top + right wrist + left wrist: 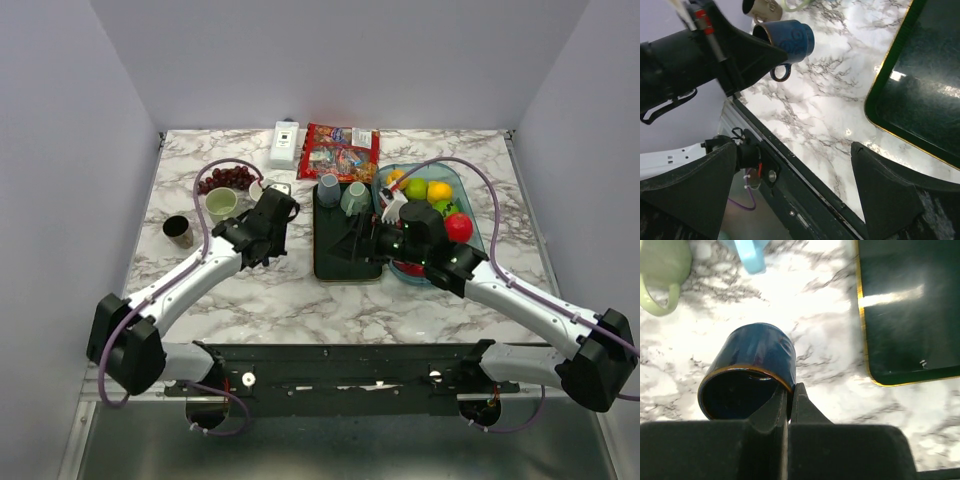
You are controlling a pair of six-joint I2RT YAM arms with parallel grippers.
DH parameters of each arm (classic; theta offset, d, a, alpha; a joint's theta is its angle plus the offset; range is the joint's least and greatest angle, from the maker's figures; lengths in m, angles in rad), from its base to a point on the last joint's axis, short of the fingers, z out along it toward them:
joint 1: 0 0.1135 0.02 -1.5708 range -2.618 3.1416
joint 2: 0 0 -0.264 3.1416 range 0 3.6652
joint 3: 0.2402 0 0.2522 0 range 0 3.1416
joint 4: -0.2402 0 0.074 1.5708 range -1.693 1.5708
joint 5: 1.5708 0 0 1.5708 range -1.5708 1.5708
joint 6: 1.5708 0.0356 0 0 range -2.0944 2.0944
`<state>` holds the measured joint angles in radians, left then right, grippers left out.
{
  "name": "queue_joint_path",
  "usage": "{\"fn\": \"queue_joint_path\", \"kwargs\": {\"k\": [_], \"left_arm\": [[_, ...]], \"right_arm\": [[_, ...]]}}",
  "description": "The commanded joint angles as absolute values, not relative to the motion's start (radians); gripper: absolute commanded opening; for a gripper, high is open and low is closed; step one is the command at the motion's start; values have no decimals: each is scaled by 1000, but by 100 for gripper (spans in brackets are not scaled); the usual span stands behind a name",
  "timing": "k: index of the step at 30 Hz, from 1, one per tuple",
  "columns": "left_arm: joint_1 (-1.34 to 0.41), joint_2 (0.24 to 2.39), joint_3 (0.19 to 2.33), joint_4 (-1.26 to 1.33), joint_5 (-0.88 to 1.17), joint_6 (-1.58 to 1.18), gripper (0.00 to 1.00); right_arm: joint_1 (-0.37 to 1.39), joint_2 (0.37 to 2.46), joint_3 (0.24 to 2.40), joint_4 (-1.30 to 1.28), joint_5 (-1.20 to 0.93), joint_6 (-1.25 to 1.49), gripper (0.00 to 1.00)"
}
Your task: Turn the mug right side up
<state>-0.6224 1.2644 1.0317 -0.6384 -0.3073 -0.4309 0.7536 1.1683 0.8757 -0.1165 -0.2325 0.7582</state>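
Mug is on its side, rim pinched in my left gripper, over the table left of the tray. Only the right wrist view shows its handle; my right gripper gapes empty.

Top external: mounted high behind the arm bases (6 o'clock), faces down and forward, far; whole marble table in frame.
Left wrist: very near, looks down on the table; blue mug at centre, black tray at 2 o'clock.
Right wrist: low, oblique, faces the top view's 9 o'clock; same mug at 11 o'clock, tray at 3 o'clock.
Tray common to all three.
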Motion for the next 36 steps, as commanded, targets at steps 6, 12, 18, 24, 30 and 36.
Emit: {"fn": "queue_joint_path", "kwargs": {"k": [6,12,18,24,30,36], "left_arm": [[-589,1528,1189,-623,-264,-351,0],[-569,1663,1262,-606,-247,-337,0],[-535,1730,1301,-604,-206,-338,0],[-494,1747,1298,-554,-144,-342,6],[-482,1759,1318,-555,-110,-356,40],[-483,1677,1305,-552,-115,-370,58]], "right_arm": [[758,1129,804,-163,-166,732,100],[756,1077,762,-183,-127,729,100],[758,1057,752,-206,-110,726,100],[758,1068,752,-207,-109,732,100],[758,1083,756,-218,-95,739,100],[758,1124,807,-287,53,716,100]]}}
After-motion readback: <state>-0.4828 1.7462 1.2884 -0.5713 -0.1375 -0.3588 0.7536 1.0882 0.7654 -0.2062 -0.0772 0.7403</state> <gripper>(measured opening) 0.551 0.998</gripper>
